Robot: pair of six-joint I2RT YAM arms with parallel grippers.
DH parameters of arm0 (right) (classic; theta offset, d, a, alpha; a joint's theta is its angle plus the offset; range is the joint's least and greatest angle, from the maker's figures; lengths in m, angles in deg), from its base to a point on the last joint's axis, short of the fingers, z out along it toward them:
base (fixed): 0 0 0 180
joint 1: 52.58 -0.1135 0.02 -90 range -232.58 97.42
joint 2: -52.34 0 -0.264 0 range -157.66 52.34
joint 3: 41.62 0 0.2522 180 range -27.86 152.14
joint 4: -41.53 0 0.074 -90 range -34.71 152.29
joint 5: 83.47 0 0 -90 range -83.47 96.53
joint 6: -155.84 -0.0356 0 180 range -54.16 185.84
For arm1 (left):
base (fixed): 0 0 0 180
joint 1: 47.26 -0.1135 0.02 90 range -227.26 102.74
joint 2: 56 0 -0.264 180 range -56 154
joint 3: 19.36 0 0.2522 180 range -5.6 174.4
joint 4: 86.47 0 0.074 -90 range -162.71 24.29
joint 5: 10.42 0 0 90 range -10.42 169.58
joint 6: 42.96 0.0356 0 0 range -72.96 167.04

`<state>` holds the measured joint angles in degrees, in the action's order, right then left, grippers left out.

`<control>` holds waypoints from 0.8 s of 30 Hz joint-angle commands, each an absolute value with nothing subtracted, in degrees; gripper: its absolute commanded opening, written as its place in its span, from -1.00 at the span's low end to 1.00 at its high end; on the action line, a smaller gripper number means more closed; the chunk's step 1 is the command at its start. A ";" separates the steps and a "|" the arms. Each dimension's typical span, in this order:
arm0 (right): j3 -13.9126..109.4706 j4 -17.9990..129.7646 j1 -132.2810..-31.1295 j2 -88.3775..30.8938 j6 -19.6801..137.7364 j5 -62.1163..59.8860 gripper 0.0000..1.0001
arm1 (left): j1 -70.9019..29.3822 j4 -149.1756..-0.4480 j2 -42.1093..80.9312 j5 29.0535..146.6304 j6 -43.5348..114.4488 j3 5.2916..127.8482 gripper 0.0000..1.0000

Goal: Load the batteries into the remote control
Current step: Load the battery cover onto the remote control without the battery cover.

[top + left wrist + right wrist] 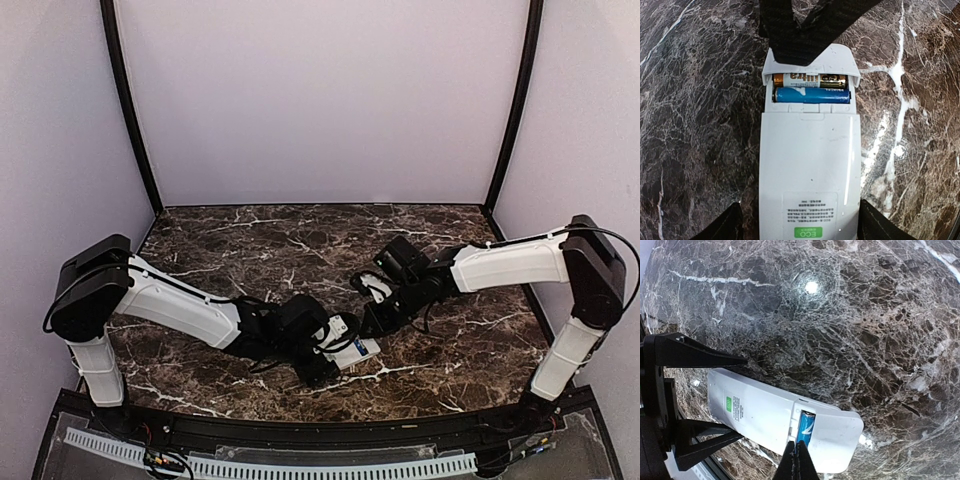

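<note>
Left fingers (724,228) clamp the remote control (810,160); right fingers (799,464), pinched together, partly hide its batteries (810,95)

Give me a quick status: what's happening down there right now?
Left gripper straddles remote control, grip unclear. Right gripper shut, tips at batteries; both lie in the remote, uncovered. No obstruction seen.

The white remote control (810,165) lies back-up, running top to bottom through the centre of the left wrist view, with a green-marked label near its lower end. Its open compartment near the top holds a gold-and-white battery (809,80) crosswise, just above a blue battery (811,95).
</note>
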<state>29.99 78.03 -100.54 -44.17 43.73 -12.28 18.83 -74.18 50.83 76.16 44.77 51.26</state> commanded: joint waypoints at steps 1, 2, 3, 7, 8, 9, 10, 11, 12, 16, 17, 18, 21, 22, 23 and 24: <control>28.37 75.88 -100.22 -45.94 42.58 -11.61 -1.00 | 18.40 -67.04 52.87 75.23 45.89 48.39 0.53; 28.25 75.71 -100.22 -46.12 42.49 -11.61 -1.00 | 18.40 -67.03 52.84 75.21 45.92 48.38 0.53; 27.98 75.55 -100.22 -46.18 42.39 -11.60 -1.00 | 18.40 -67.06 52.82 75.19 45.90 48.32 0.53; 27.56 75.26 -100.13 -46.10 42.11 -11.02 -1.00 | 18.40 -67.15 52.90 75.27 45.83 48.28 0.53; 27.53 75.24 -100.13 -46.11 42.11 -11.06 -1.00 | 18.40 -67.16 52.85 75.34 45.82 48.30 0.53; 27.47 75.29 -100.13 -46.10 42.05 -11.16 -1.00 | 18.40 -67.17 52.85 75.35 45.74 48.29 0.53; 27.39 75.23 -100.13 -46.10 42.06 -11.19 -1.00 | 18.40 -67.21 52.83 75.36 45.73 48.28 0.53; 27.21 75.22 -100.13 -46.10 42.03 -11.14 -1.00 | 18.40 -67.34 52.84 75.36 45.72 48.28 0.53; 27.13 75.09 -100.12 -46.12 42.02 -11.18 -1.00 | 18.40 -67.34 52.82 75.36 45.76 48.21 0.53; 26.80 74.98 -100.13 -46.24 41.94 -11.41 -1.00 | 18.40 -67.43 52.95 75.36 45.72 48.18 0.53; 26.81 74.97 -100.11 -46.30 41.94 -11.59 -1.00 | 18.40 -67.43 52.92 75.36 45.72 48.19 0.53; 26.76 74.97 -100.12 -46.44 41.93 -11.65 -1.00 | 18.40 -67.43 52.89 75.36 45.78 48.23 0.53; 26.88 74.85 -100.21 -47.16 42.02 -12.52 -1.00 | 18.40 -67.44 52.92 75.28 45.88 48.20 0.53; 26.85 74.81 -100.28 -47.40 42.02 -12.74 -1.00 | 18.40 -67.44 52.91 75.21 45.89 48.19 0.53; 26.84 74.84 -100.43 -47.54 42.00 -12.80 -1.00 | 18.40 -67.44 52.95 75.20 45.89 48.19 0.53; 26.81 74.80 -100.47 -47.65 41.93 -12.81 -1.00 | 18.40 -67.37 52.98 75.12 45.89 48.19 0.53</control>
